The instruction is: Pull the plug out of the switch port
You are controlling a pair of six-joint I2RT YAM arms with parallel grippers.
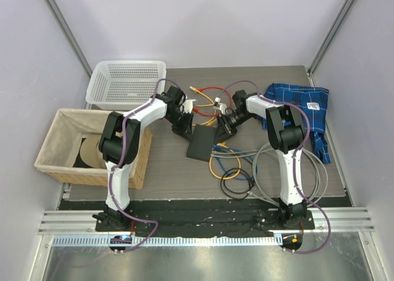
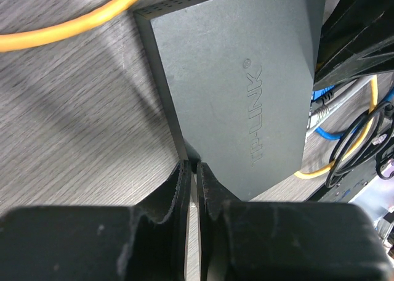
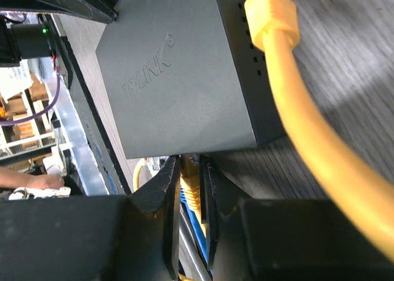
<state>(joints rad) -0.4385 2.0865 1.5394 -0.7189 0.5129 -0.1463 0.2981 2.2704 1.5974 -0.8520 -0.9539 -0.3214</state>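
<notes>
The switch point(image 1: 203, 143) is a flat matte-black box lying mid-table, with cables leaving its near right edge. My right gripper point(image 1: 225, 126) is at its far right side. In the right wrist view its fingers point(image 3: 171, 182) are shut on a yellow plug point(image 3: 191, 172) seated in the switch point(image 3: 178, 71) edge. My left gripper point(image 1: 183, 124) is at the switch's far left corner. In the left wrist view it point(image 2: 194, 167) is shut and empty, with its tips against the switch point(image 2: 246, 90) edge.
A second yellow cable point(image 3: 289, 102) crosses the switch's side. Yellow, blue, black and grey cables point(image 1: 237, 167) coil near right of the switch, and red and orange ones point(image 1: 209, 99) lie behind it. A white basket point(image 1: 126, 81), a lined basket point(image 1: 61, 146) and a blue plaid cloth point(image 1: 305, 105) flank them.
</notes>
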